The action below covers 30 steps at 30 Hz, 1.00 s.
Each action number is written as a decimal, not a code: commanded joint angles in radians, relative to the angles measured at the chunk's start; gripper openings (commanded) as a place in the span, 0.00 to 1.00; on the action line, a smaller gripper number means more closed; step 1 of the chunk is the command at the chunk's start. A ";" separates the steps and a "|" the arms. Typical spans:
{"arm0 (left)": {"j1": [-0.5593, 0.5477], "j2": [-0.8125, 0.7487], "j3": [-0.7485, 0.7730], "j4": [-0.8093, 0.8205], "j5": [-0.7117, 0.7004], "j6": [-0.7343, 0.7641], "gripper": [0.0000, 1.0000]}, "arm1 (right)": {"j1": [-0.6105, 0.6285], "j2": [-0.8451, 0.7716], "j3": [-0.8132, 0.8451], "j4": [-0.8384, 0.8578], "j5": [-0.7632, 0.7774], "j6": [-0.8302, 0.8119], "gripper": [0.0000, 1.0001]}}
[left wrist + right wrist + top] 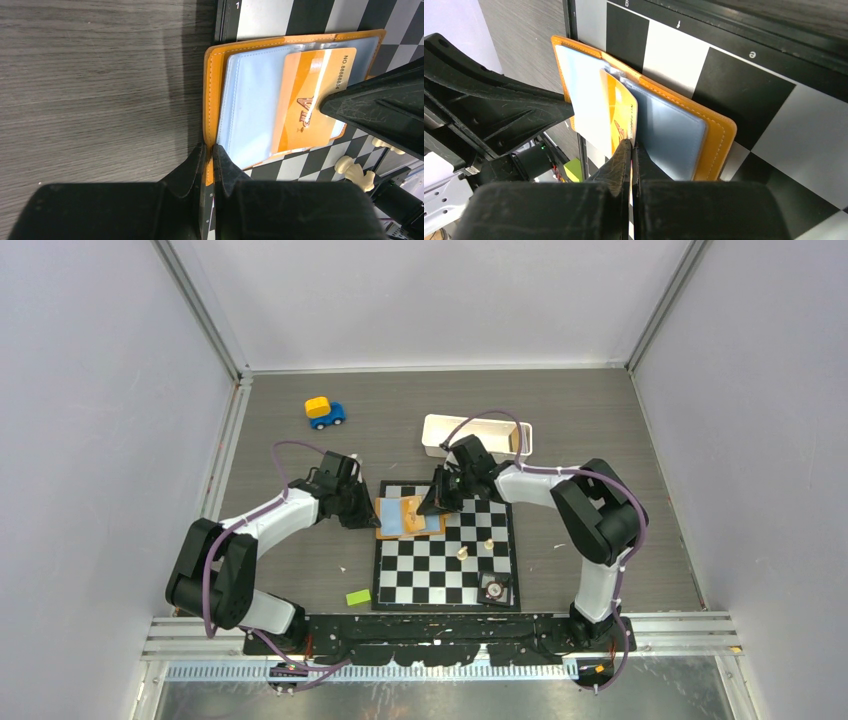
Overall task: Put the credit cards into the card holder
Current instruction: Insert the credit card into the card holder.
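Observation:
The card holder [385, 508] lies open on the chessboard's far left corner, orange-tan with pale blue clear sleeves [250, 100] inside. My left gripper [210, 150] is shut on its orange outer edge [212, 90], reaching in from the left [372, 518]. An orange and cream credit card [305, 100] lies tilted over the sleeves. My right gripper [631, 145] is shut on the near edge of this card [621, 112]. Its far end sits among the sleeves; whether it is inside a pocket I cannot tell. The holder's other flap [716, 140] rests flat on the board.
The chessboard [445, 570] carries two pale chess pieces [463, 552] and a small dark object [494, 589]. A white tray [475, 435] stands behind the right arm, a yellow-and-blue toy car [324, 411] at the back left, and a green block [358, 596] beside the board's near left corner.

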 commanded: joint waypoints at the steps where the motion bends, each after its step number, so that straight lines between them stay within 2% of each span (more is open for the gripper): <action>1: -0.001 0.026 0.000 0.019 -0.017 0.008 0.08 | 0.028 0.056 -0.028 0.024 0.081 0.023 0.01; 5: -0.001 0.024 0.000 0.017 -0.017 0.007 0.08 | 0.035 0.065 -0.027 0.069 0.098 0.031 0.01; 18: -0.001 0.033 0.000 0.028 -0.012 0.006 0.07 | 0.081 0.092 -0.010 0.041 0.087 0.044 0.02; 21: -0.001 0.030 -0.004 0.029 -0.014 0.004 0.00 | 0.082 0.076 0.000 -0.008 0.113 0.033 0.06; 25: -0.001 0.024 -0.010 0.029 -0.016 0.003 0.00 | 0.082 0.034 0.016 -0.080 0.158 0.000 0.15; 30: -0.001 0.020 -0.015 0.033 -0.019 -0.002 0.00 | 0.086 -0.022 0.024 -0.148 0.203 -0.021 0.32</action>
